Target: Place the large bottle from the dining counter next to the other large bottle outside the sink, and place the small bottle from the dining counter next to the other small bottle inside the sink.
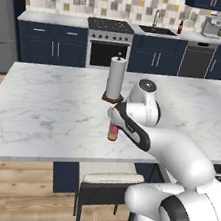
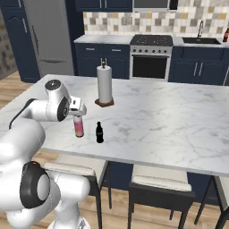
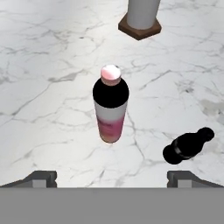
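The large bottle (image 3: 110, 105), pink and white with a black band and a pale cap, stands upright on the marble dining counter (image 1: 41, 112). It also appears under the hand (image 2: 78, 126) and beside the forearm (image 1: 112, 132). My gripper (image 3: 112, 178) hovers just above it, open, fingertips (image 3: 41, 178) spread wide on either side, touching nothing. The small bottle (image 3: 188, 145), dark all over, stands upright a short way to its right (image 2: 99, 133). Far off, the sink (image 1: 158, 31) sits in the back counter, with a reddish-brown bottle (image 1: 180, 27) just outside it.
A paper towel roll (image 1: 116, 79) on a brown base stands behind the bottles (image 2: 104, 85). Stools (image 2: 159, 185) are tucked under the counter's near edge. A stove (image 1: 110, 26) is left of the sink; a fridge (image 2: 47, 38) stands at the far left.
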